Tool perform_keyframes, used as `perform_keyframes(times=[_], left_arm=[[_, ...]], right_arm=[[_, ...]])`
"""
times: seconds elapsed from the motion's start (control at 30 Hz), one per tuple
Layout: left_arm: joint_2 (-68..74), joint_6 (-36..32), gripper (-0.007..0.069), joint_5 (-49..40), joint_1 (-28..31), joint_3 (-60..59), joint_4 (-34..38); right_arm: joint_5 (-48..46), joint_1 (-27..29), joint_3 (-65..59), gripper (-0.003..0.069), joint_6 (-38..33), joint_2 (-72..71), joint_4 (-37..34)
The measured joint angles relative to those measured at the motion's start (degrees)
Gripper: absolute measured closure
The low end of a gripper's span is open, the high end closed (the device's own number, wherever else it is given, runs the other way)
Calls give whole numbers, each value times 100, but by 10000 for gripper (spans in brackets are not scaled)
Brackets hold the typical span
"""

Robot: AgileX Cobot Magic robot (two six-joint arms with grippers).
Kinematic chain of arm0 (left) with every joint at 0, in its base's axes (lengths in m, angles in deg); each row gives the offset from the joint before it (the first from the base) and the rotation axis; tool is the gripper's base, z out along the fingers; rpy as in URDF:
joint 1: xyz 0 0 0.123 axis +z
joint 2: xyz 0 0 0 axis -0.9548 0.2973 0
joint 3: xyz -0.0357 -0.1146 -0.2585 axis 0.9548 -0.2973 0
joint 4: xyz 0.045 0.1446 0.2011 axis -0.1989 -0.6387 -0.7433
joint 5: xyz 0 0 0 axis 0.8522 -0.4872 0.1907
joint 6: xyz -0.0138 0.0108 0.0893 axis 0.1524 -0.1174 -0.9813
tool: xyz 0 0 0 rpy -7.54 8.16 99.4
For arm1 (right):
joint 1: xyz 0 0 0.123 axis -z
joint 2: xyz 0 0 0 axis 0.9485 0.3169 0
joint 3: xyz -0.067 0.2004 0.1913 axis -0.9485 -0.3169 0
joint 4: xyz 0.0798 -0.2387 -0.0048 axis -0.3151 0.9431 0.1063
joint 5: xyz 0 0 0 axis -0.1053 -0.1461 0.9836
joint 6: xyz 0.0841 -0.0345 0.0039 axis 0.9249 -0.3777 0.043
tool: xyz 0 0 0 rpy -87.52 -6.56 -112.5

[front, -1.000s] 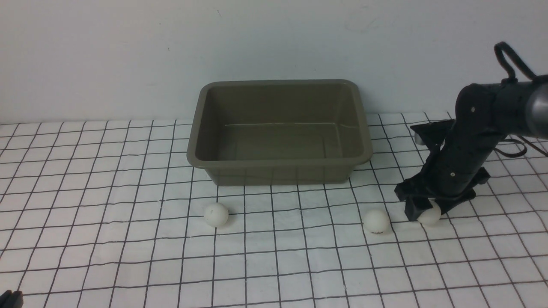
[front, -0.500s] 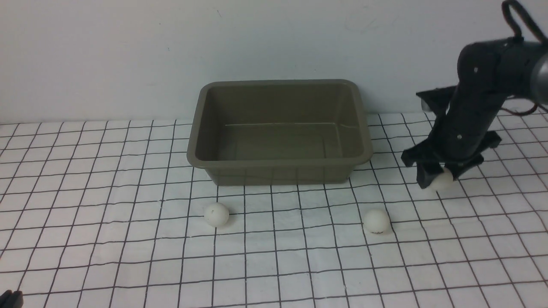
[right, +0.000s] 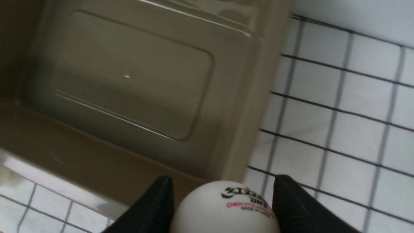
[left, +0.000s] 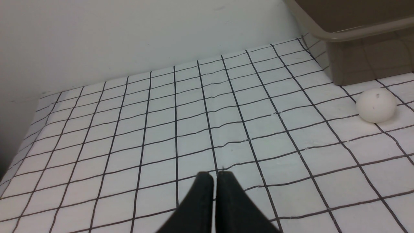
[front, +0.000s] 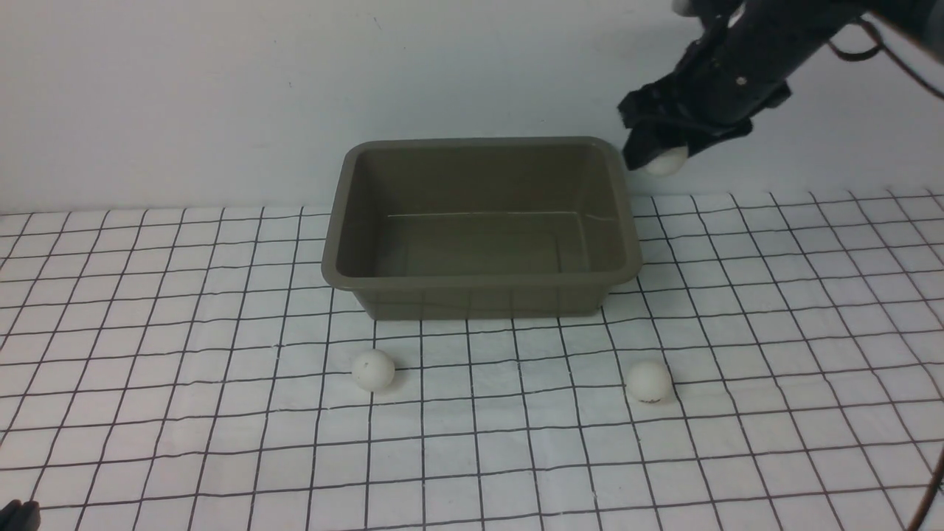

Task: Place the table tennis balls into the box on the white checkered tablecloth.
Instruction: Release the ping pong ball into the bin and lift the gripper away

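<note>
The olive-brown box (front: 479, 276) stands empty on the white checkered tablecloth (front: 147, 413). My right gripper (front: 660, 151) is shut on a table tennis ball (front: 666, 160), held in the air just beyond the box's right far corner. In the right wrist view the ball (right: 224, 210) with printed lettering sits between the fingers above the box's rim (right: 249, 106). Two more balls lie on the cloth in front of the box, one on the left (front: 372, 369) and one on the right (front: 649, 381). My left gripper (left: 215, 176) is shut and empty, low over the cloth; the left ball (left: 375, 105) lies ahead of it.
A plain pale wall (front: 221, 88) rises right behind the box. The left arm's tip (front: 18, 516) shows at the near left corner. A corner of the box (left: 355, 32) shows in the left wrist view.
My right gripper has lifted the ball off the cloth at the right and carried it up and leftward towards the box's far right corner. The other two balls and the left arm have not moved.
</note>
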Motion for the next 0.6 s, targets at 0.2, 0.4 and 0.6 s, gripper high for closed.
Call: perform_keyframes(times=[0.2,0.4,0.6], left_arm=[[0,0,629,0,0,0,0],[0,0,629,0,0,0,0],[0,0,629,0,0,0,0]], right_arm=[[865,-708,14,302,-145,555,-64],[1279,-874,14,296,-158,1042,-64],[1297,-874,14,214,-158,1150,-46]])
